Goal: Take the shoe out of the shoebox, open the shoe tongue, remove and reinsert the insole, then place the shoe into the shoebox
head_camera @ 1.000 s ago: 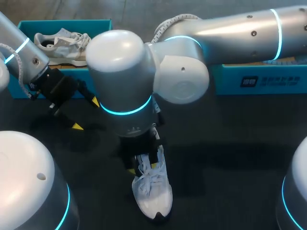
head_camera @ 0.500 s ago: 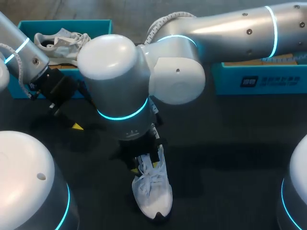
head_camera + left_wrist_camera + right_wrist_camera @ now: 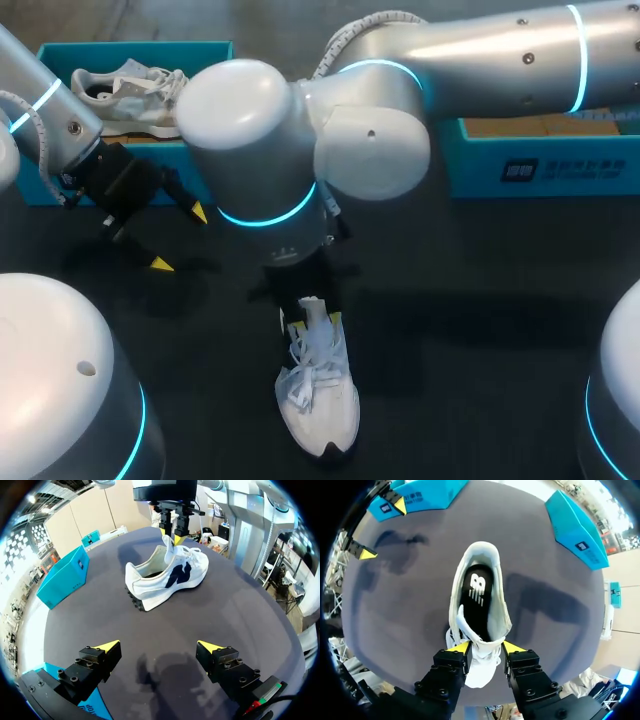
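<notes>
1. The right claw [image 3: 310,318] has shifted sideways since a second ago and drawn the tongue [image 3: 312,305] upright, so the opening step looks underway.
2. It pinches the tongue between narrowly parted fingers; the left claw [image 3: 180,238] hangs wide open and empty.
3. The white shoe [image 3: 318,405], its dark insole [image 3: 477,592] showing, lies on the table [image 3: 480,300] at lower centre.

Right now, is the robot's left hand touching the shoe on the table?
Apart. The left wrist view shows bare table between the open left hand and the shoe ahead of it.

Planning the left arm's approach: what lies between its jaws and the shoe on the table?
Only bare tabletop before the shoe, shown in the left wrist view.
</notes>
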`<move>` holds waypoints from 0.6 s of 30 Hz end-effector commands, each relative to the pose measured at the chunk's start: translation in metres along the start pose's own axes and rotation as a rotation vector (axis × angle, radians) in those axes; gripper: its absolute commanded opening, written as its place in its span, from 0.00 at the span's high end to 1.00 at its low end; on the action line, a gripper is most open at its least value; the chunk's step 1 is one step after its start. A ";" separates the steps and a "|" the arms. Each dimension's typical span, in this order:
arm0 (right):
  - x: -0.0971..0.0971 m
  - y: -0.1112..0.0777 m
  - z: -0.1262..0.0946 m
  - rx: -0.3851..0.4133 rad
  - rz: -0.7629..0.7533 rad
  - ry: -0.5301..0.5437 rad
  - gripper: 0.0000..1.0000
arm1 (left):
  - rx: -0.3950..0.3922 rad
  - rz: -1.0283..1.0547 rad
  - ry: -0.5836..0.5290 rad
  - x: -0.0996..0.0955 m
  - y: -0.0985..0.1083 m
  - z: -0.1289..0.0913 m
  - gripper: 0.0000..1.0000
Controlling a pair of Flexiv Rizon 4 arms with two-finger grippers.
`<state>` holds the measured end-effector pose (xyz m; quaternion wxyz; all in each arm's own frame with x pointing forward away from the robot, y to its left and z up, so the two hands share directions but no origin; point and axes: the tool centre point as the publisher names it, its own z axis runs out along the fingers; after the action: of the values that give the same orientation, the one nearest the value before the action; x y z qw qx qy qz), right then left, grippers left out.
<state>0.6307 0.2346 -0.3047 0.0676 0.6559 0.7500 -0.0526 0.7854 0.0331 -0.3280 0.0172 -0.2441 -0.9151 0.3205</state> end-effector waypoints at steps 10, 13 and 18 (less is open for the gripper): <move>0.014 0.010 0.020 -0.011 0.181 0.069 0.67 | -0.002 0.000 0.004 -0.001 0.000 0.000 0.00; 0.015 0.015 0.022 -0.013 0.171 0.071 0.69 | -0.002 0.000 0.004 -0.001 0.000 0.000 0.00; 0.014 0.024 0.028 -0.015 0.147 0.071 0.69 | -0.002 0.000 0.004 -0.001 0.000 0.000 0.00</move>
<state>0.6539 0.2442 -0.3301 0.0466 0.6774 0.7339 -0.0216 0.7854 0.0331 -0.3279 0.0171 -0.2441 -0.9151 0.3205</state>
